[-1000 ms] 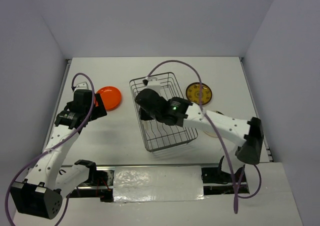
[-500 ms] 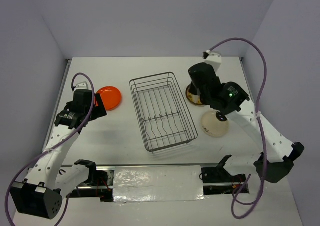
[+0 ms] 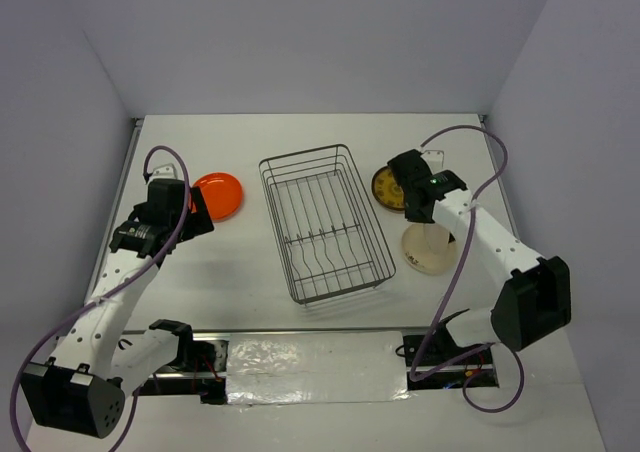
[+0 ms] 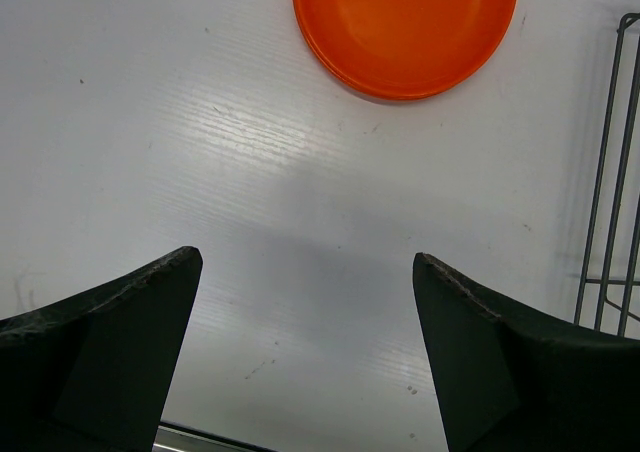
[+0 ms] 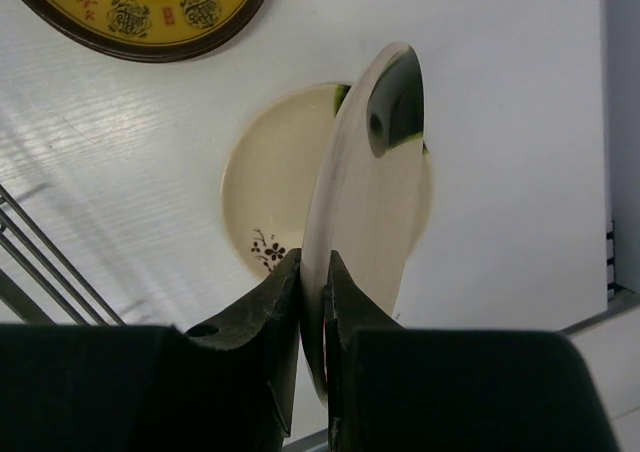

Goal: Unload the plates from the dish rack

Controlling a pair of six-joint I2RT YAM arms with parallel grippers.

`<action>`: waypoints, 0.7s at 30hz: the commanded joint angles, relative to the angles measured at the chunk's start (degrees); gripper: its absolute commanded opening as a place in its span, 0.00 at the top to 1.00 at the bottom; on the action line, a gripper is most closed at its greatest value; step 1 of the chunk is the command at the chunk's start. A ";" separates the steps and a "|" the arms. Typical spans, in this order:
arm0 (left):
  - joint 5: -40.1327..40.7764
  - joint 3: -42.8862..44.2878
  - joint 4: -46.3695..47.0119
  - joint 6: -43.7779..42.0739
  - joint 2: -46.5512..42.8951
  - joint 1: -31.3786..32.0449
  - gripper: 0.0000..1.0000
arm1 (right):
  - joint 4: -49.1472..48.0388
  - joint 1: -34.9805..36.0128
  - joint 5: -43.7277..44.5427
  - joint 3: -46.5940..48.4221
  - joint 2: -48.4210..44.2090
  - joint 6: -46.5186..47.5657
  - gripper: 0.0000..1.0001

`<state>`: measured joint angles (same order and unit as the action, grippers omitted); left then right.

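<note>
The wire dish rack (image 3: 325,222) stands mid-table with no plates in it. An orange plate (image 3: 220,194) (image 4: 405,27) lies to its left. My left gripper (image 3: 203,212) (image 4: 305,262) hovers open just on the near side of that plate, holding nothing. Right of the rack lie a mustard plate (image 3: 388,187) (image 5: 150,12) and a cream plate (image 3: 428,254) (image 5: 265,187). My right gripper (image 3: 430,217) (image 5: 313,282) is shut on the rim of a second cream plate (image 5: 365,192), held on edge right above the lying cream one.
The rack's wires show at the right edge of the left wrist view (image 4: 610,172) and the lower left of the right wrist view (image 5: 40,262). The table's right edge (image 5: 605,172) runs close to the cream plates. Walls close the table in on three sides.
My right arm swung from over the rack to the right side, carrying the cream plate, and now stands above the lying cream plate. The left arm has not moved.
</note>
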<state>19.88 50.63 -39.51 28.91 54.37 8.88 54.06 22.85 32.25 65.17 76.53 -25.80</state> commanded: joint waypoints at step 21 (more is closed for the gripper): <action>0.33 2.45 0.57 -0.34 1.18 0.26 0.00 | -3.79 -0.35 -5.70 0.04 -1.90 0.05 0.00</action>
<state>19.57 50.63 -39.48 28.80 55.31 8.95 49.82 22.83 28.25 61.84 79.24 -25.87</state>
